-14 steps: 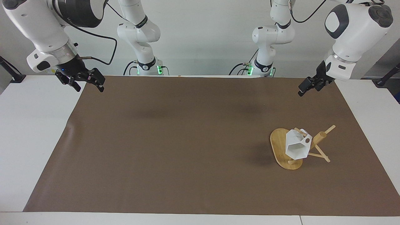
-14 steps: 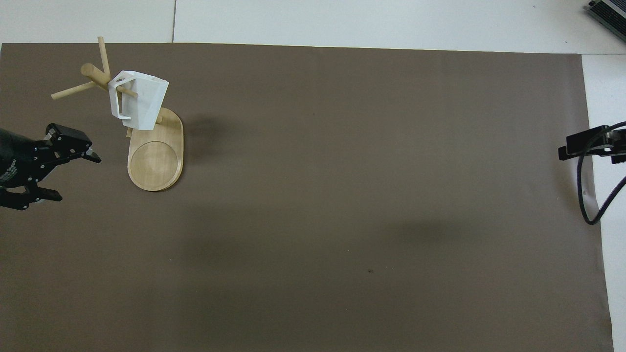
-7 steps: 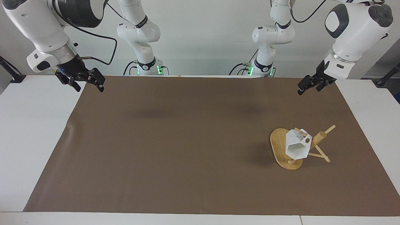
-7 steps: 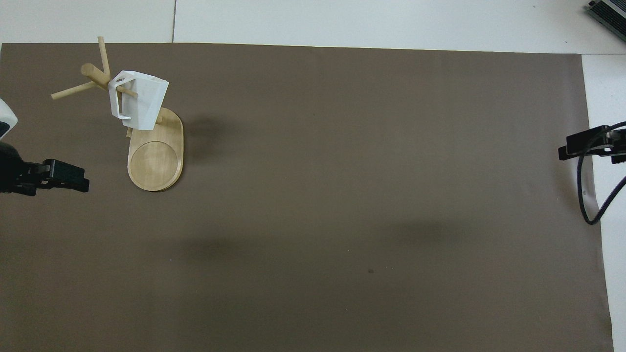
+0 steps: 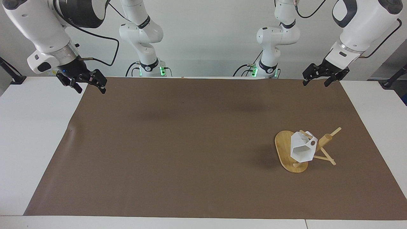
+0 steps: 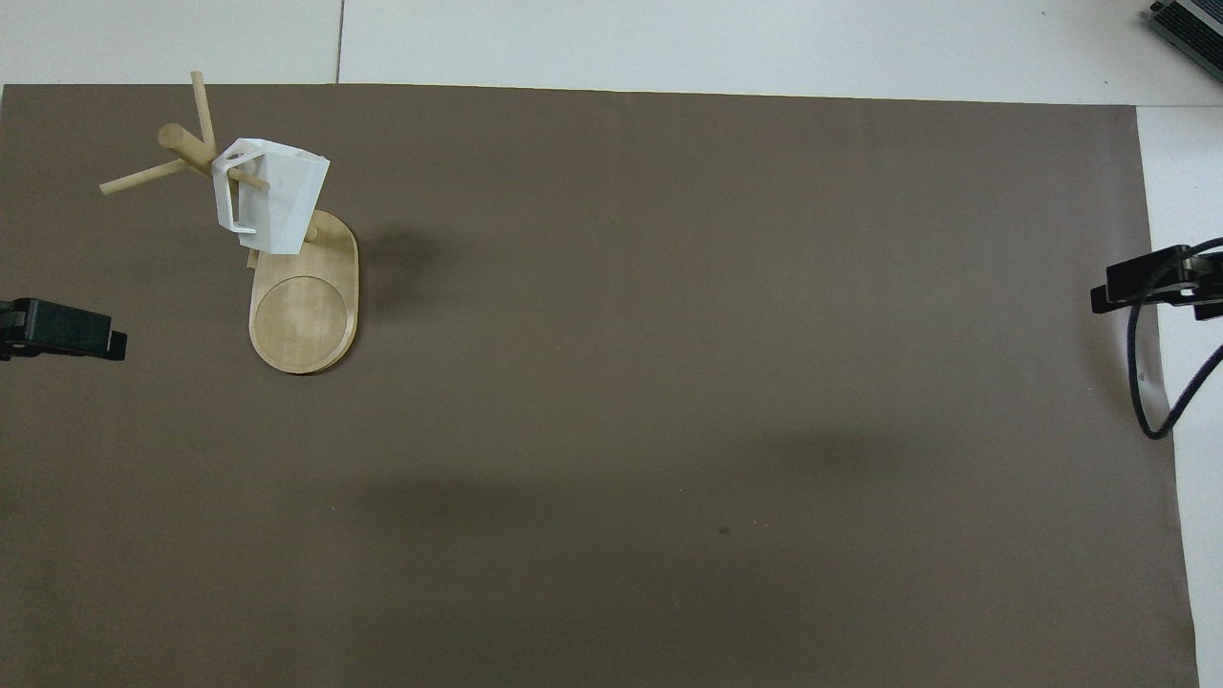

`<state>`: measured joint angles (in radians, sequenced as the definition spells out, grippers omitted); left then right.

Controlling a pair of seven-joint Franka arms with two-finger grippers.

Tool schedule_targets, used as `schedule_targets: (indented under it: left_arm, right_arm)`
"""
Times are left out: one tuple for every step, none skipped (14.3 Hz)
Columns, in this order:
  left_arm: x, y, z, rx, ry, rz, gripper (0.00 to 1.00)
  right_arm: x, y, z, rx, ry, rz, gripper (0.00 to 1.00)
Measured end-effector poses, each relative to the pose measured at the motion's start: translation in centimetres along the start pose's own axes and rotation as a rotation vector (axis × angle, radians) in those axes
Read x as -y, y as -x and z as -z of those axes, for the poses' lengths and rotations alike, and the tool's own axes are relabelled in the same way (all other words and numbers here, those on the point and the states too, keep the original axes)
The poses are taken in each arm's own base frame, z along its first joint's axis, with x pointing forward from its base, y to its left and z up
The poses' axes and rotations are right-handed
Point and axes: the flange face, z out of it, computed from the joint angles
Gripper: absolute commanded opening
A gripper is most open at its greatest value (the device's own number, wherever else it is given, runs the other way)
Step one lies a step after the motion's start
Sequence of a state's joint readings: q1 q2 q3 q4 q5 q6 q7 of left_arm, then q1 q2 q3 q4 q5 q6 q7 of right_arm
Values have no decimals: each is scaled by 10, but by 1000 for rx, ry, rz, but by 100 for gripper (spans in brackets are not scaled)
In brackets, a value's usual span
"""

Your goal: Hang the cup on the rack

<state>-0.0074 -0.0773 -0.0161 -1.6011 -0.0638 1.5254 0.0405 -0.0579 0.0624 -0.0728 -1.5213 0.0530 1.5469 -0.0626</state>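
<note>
Since the earlier frames the left gripper has drawn up and back from the mat's interior toward the robots' edge of the table, at the left arm's end; the overhead view now shows only a dark tip of it at the frame's edge; nothing else has shifted. Its fingers stand spread and hold nothing.

The right gripper hovers over the corner of the brown mat at the right arm's end, close to the robots; its fingers are likewise apart and empty; that arm waits.

The cup hangs on the rack; a thin peg passes through the hole in its handle, and the cup's body tilts with its open rim turned away from the robots and downward, above the oval base. The rack stands upright on the mat toward the left arm's end, well apart from both grippers; its post rises at the part of the base farther from the robots.

Judgement: the hanging appears done; no hand touches the cup and it rests by the peg alone. Should any further move be wanted, the cup lies farther from the robots than the left gripper and below it; the left arm is plainly the nearer of the two; the peg carrying the cup runs roughly crosswise to the post, so any lift would have to follow that peg's line outward.
</note>
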Motion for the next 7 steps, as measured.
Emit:
schedule_targets:
  left_arm:
    - [1,-2,-1,3,-9,-1,100]
    - [2,-5,-4,8,-29,-3,100]
    - [2,-8,-7,14,-51,-9,100]
    - [-1,-11,-9,18,-60,-18,100]
    - [-5,-15,-11,22,-64,-25,100]
    - [-7,-17,-13,24,-65,-30,100]
    - [-8,-20,-14,26,-65,-32,100]
  right_arm:
    - [0,0,0,0,0,0,100]
    - [0,0,0,0,0,0,100]
    - [0,0,0,0,0,0,100]
    - [0,0,0,0,0,0,100]
    - [0,0,0,0,0,0,100]
    - [0,0,0,0,0,0,100]
    - [0,0,0,0,0,0,100]
